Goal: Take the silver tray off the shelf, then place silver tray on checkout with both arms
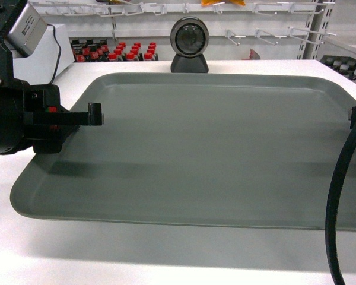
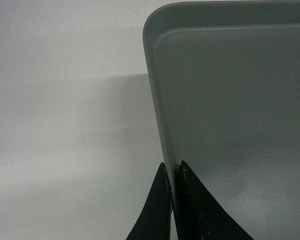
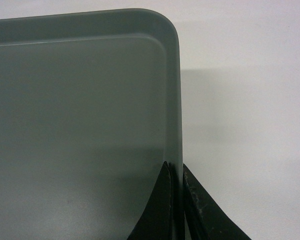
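We've got the large dull grey-silver metal tray (image 1: 202, 148) lying lengthwise between both pincers, left pincer (image 2: 173, 172) and right pincer (image 3: 176, 172) each clamped on its short-side rims, over the white counter (image 1: 107, 261).

The silver tray (image 1: 213, 148) presents a dull grey-silver, metal-like surface with a matt, smooth finish; faint smudges show on its floor in the left wrist view. Its low rim (image 2: 152, 90) is smooth, with a soft sheen along the rounded corner. The bench (image 1: 166, 255) is smooth, white and slightly glossy, carrying soft shadows. The scanner (image 1: 189, 44) has a matt black stand and a round glassy, reflective face. The left end effector (image 2: 174, 200) has matt black fingers with lightly scuffed edges; the right end effector (image 3: 177, 200) shows the same matt black finish with pale speckling.
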Robot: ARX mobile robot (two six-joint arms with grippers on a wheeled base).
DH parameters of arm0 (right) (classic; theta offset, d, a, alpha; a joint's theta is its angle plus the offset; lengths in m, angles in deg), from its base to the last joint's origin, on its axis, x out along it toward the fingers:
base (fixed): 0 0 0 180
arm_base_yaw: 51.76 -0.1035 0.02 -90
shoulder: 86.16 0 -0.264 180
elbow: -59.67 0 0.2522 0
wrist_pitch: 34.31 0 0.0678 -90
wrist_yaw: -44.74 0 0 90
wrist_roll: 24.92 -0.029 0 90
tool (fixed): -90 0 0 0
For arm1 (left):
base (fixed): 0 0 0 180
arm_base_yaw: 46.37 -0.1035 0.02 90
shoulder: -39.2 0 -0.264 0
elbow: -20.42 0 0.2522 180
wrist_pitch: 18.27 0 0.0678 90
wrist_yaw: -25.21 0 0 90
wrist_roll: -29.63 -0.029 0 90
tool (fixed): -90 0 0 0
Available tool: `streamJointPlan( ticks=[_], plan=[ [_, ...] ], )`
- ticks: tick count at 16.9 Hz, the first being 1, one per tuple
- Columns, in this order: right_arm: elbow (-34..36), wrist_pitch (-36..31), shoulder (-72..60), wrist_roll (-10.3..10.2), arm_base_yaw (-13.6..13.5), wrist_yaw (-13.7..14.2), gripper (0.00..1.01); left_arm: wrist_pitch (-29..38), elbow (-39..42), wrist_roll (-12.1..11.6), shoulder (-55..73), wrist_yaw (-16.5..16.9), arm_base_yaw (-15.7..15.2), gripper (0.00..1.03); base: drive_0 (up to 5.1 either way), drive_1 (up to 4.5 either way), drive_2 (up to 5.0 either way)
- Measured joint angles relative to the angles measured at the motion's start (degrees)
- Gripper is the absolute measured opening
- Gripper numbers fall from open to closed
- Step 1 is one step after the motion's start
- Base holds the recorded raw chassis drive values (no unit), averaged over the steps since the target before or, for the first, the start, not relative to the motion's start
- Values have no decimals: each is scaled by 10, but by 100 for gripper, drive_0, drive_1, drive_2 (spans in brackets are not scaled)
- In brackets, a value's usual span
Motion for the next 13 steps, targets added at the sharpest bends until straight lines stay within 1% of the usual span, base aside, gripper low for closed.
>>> streamJointPlan(
  ticks=[13],
  plan=[
    [0,0,0,0,0,0,3,0,0,0,0,0,0,3,0,0,0]
  ],
)
